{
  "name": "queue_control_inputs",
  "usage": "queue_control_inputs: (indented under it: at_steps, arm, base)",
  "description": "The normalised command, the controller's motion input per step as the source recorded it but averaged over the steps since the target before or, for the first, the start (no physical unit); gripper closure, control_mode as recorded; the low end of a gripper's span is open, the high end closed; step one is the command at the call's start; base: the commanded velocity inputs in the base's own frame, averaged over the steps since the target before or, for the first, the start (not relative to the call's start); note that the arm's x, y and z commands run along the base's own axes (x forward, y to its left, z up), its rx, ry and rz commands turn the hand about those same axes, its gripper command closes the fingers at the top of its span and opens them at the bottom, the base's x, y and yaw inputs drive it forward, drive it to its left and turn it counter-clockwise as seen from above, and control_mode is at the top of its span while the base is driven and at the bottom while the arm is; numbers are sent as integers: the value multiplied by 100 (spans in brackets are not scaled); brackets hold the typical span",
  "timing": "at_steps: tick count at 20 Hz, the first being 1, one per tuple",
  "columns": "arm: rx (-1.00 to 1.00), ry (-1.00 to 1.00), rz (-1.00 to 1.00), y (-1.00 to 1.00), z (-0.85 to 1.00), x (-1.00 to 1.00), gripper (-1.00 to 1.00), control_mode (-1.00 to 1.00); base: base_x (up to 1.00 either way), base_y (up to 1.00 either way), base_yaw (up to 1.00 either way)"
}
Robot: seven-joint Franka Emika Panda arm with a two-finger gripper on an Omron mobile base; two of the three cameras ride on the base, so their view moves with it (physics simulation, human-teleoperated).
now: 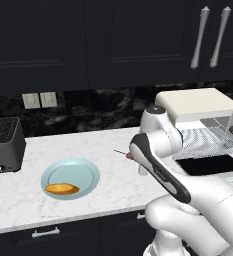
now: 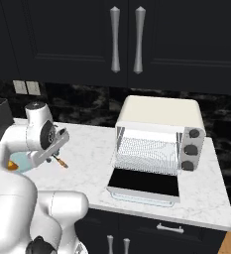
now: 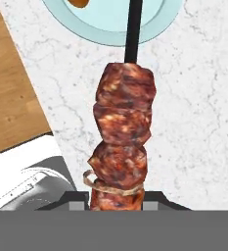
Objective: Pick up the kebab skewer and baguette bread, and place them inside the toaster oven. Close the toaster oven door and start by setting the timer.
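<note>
You see a white marble counter [image 1: 103, 165] under dark cabinets [image 1: 113, 40] with silver handles [image 1: 200, 37]. A light-blue plate [image 1: 83, 175] sits near a dark toaster [image 1: 4, 145] at far left. Two pale outlets [image 1: 39, 100] mark the black backsplash.

Glossy white arm [image 1: 188, 200], dark joints

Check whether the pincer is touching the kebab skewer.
Touching. In the hand view the kebab skewer rises from between the two dark tips of the pincer, which are shut against its lowest meat chunk, holding it above the counter.
</note>
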Motion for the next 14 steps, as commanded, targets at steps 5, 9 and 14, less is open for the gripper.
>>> queue_control_inputs:
  at_steps: [5,9,14]
  arm:
    - [1,3,-16,-100,44,0,100,-100]
    - [0,11,-25,-100,42,0,100,-100]
    - [0,1,-33,-99,3,0,100,-100]
  base:
    - [0,0,0]
    - [0,0,0]
    - [0,0,0]
